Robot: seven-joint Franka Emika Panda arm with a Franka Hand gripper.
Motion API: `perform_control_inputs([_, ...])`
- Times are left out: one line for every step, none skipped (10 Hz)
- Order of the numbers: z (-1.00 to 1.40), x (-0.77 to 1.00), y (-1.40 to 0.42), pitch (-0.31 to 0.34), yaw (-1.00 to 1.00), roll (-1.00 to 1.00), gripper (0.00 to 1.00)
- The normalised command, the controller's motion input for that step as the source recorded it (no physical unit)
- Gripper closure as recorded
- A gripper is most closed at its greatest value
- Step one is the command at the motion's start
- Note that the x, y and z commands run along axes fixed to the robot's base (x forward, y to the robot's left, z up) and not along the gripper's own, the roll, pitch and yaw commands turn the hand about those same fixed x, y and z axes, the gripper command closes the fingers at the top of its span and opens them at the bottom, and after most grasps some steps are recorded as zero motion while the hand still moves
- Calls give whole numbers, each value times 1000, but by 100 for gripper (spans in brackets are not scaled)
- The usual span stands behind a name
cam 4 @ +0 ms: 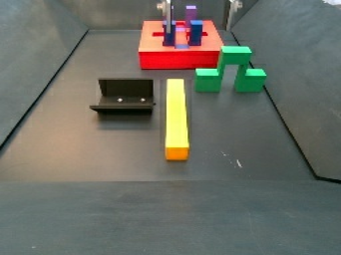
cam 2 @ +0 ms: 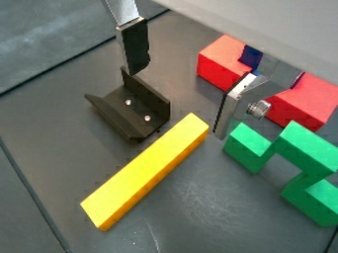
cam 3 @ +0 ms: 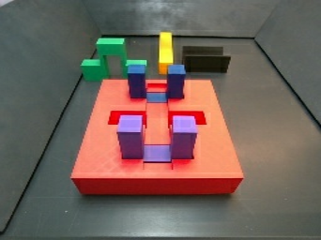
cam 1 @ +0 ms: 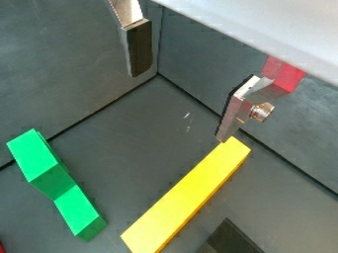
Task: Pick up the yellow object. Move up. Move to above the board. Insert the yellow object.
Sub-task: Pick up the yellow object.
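The gripper point(cam 2: 185, 74) hangs above the counter point(cam 4: 80, 199) with its fingers apart and nothing between them. Below it the yellow bar point(cam 2: 148, 168) lies flat, between the dark fixture point(cam 4: 123, 98) and the green block point(cam 4: 230, 71), near the red board point(cam 3: 157, 141)

No text, label, brand, number or sign can be read in any view. The yellow object point(cam 4: 176, 120), the board point(cam 3: 157, 141), the green arch-shaped block point(cam 4: 229, 70) and the fixture point(cam 4: 123, 98) all show plain, unmarked faces. The claw point(cam 2: 185, 71), hanging open above the yellow object, carries no legible marking either.
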Motion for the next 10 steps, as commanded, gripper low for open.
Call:
perform_control_inputs([-843,337,189,-30,-100,-61,0])
perform_control_inputs([-1000,466,257,0,-191,0,0])
perform_control_inputs([-1000,426,306,0,-294,16,0])
perform_control_inputs([-1000,386,311,0,-297,7,0])
perform_control_inputs([-1000,420,317,0,-266,0,0])
perform_control_inputs([-1000,406,331,0,-220,0,0])
perform_control_inputs([-954,334,346,0,-174,0,0])
perform_control_inputs([-840,220,320,0,-3,-67,0])
perform_control_inputs([-851,154,257,-19,0,-77,0])
perform_control_inputs([-757,0,197,-51,-14,-100,0])
